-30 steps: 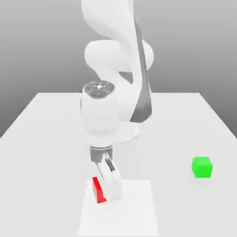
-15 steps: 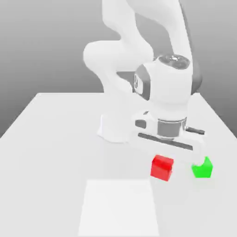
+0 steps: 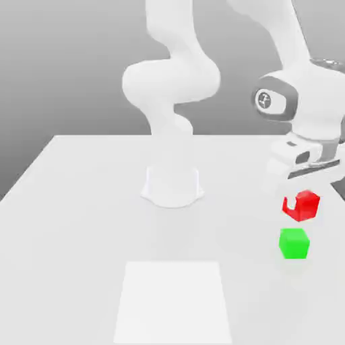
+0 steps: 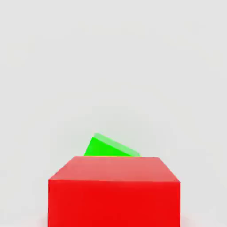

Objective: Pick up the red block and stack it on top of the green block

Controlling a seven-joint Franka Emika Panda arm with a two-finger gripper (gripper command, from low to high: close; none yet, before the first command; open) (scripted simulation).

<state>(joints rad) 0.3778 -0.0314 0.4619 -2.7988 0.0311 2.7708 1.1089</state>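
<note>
a: since you asked where the red block (image 3: 301,205) is, it's up in the air at the exterior view's right, hanging under the arm's hand with the gripper (image 3: 301,197) fingers clamped on it. clear of the table (image 3: 81,222), not touching anything below.

b: and the green block (image 3: 294,243)?

a: sitting on the table right under it, with a visible gap between the two. from the hand view the red block (image 4: 114,190) takes up the near part of the shot and one corner of the green block (image 4: 108,146) pokes out past its far edge, so they're not squarely lined up.

b: anything else around?

a: the arm's white base (image 3: 172,185) is near the exterior view's middle, and a lighter square patch (image 3: 172,302) marks the table nearer the camera.
</note>
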